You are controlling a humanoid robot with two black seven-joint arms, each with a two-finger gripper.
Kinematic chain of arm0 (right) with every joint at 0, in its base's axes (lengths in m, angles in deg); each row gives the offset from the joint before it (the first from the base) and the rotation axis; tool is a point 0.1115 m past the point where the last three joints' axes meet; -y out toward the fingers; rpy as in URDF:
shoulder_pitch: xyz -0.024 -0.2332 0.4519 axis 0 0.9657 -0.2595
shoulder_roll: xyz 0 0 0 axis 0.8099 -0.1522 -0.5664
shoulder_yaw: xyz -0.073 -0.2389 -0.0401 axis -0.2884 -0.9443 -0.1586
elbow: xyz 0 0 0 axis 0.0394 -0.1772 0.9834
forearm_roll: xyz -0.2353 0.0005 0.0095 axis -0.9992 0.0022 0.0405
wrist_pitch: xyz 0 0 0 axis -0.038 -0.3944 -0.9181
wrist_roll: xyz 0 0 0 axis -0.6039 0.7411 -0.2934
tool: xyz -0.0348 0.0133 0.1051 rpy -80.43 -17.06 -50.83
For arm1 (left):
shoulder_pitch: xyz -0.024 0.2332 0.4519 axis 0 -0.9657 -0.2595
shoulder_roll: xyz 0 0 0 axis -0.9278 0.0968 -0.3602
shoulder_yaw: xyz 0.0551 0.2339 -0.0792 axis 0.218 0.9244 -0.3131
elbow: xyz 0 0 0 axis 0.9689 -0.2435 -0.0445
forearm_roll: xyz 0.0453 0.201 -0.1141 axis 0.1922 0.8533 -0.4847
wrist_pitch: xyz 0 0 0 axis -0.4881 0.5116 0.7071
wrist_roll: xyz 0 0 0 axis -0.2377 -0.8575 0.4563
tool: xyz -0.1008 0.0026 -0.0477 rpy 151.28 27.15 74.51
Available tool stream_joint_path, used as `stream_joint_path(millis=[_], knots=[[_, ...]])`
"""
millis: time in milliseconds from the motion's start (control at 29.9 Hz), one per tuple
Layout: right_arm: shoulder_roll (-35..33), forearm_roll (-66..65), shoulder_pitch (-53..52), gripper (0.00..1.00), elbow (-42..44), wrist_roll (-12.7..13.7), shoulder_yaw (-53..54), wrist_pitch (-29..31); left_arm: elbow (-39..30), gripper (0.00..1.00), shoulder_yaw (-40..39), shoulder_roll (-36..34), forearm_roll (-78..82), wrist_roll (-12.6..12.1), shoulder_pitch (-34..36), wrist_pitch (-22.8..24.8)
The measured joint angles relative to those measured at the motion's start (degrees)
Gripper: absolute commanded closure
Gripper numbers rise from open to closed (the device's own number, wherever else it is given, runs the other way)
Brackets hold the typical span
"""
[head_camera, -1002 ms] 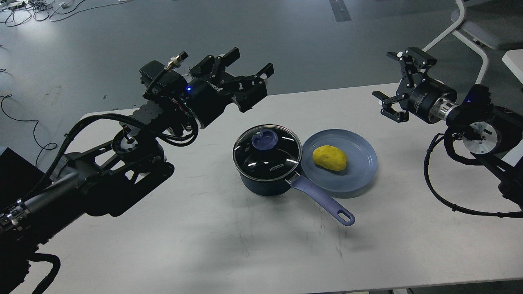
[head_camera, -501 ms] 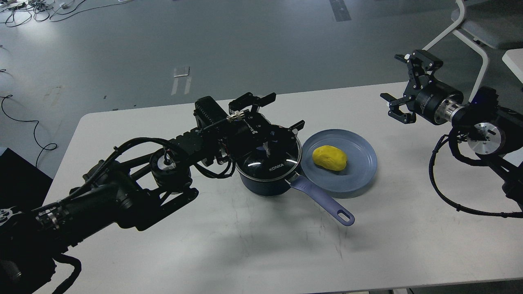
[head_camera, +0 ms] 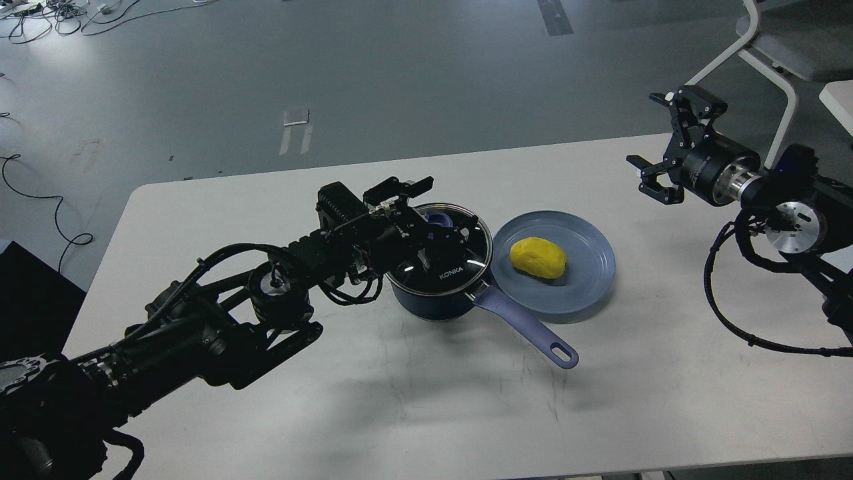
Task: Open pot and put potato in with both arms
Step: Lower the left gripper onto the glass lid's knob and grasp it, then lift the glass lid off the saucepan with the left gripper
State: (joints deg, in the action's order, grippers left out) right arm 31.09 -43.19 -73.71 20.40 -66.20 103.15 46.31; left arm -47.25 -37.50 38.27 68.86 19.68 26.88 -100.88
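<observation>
The dark navy pot (head_camera: 426, 301) stands mid-table with its glass KONKA lid (head_camera: 456, 270) on and its lavender handle (head_camera: 526, 328) pointing to the front right. My left gripper (head_camera: 432, 211) is down on the lid, its fingers open and standing on either side of the purple knob (head_camera: 438, 219); I cannot tell if they touch it. The yellow potato (head_camera: 538, 258) lies on a light-blue plate (head_camera: 590, 280) just right of the pot. My right gripper (head_camera: 652, 137) is open and empty, held above the table's far right corner, well away from the potato.
The white table (head_camera: 400, 400) carries only the pot and plate. A white chair frame (head_camera: 766, 60) stands behind the right arm. Loose black cables (head_camera: 726, 313) hang from the right arm over the table's right edge.
My left gripper has come down from above and left of the pot onto the lid, around the knob. My right gripper has drifted slightly right and down.
</observation>
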Motion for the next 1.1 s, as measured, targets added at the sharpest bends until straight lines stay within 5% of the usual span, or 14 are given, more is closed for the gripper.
stream_joint_path(millis=[200, 1103], knots=[[0.1, 0.0, 0.0, 0.0, 0.8, -0.1, -0.3, 0.0, -0.6, 0.02, 0.3, 0.1, 0.0, 1.7, -0.4, -0.2], [0.0, 0.0, 0.1, 0.0, 1.2, -0.1, -0.6, 0.0, 1.4, 0.02, 0.8, 0.0, 0.2, 1.6, -2.0, -0.5]])
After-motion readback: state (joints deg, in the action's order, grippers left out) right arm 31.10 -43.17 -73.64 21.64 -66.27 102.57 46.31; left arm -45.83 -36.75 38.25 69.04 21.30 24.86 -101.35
